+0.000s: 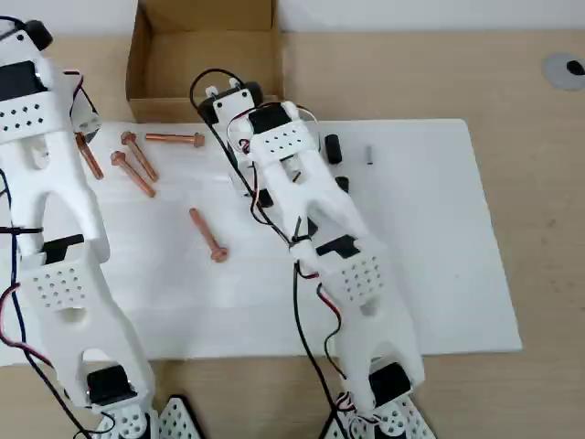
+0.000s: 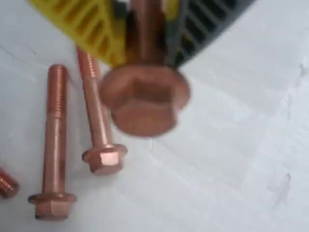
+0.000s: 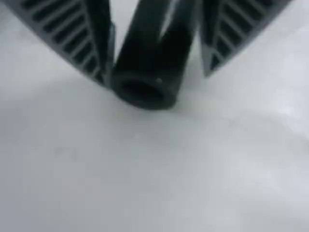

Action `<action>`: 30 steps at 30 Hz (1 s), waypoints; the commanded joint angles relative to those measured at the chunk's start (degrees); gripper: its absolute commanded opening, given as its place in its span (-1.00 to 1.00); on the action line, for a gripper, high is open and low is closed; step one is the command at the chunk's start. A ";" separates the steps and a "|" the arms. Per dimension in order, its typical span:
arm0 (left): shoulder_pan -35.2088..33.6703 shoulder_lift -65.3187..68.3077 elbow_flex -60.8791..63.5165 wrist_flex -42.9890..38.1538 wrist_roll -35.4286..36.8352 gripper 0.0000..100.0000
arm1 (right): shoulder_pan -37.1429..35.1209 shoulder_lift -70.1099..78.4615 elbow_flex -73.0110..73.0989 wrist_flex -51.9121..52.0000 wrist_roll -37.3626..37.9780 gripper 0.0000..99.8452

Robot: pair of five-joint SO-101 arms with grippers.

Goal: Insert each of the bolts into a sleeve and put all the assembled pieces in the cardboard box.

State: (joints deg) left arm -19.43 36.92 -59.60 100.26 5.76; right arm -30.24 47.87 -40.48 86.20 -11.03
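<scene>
Copper bolt is sitting pinched in the left gripper over the white sheet, with loose bolts lying beside it. The right gripper is clamping a black sleeve, and the cardboard box is standing behind the sheet.

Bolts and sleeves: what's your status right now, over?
Left gripper shut on a bolt. Right gripper shut on a black sleeve. Four more bolts lie loose. Nothing seen in the way.
</scene>
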 commanded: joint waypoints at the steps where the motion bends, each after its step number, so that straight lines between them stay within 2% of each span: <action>1: 0.35 -2.77 -0.26 0.18 0.00 -0.98 | -0.48 1.45 -2.68 3.43 -0.53 -0.72; 12: 0.35 -2.77 -0.26 0.18 -1.23 -0.98 | -0.48 4.88 -2.77 6.24 0.44 -0.73; 17: 0.62 -3.21 -1.67 0.18 -1.58 -0.98 | -0.66 3.38 -2.77 8.09 10.81 -0.99; 18: 0.79 -3.82 -2.02 0.18 -2.20 -0.98 | -0.57 3.12 -2.77 8.88 11.43 -0.97; 25: 0.97 -13.85 -2.11 0.18 -4.22 -0.98 | 0.48 -0.48 -3.74 12.31 11.60 -0.98; 30: 1.93 -26.15 -1.67 0.18 -5.27 -0.98 | 1.19 -6.46 -11.91 15.91 11.87 -0.98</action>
State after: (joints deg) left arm -19.16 21.01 -59.69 100.26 1.01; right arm -30.15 48.66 -45.93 99.65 0.22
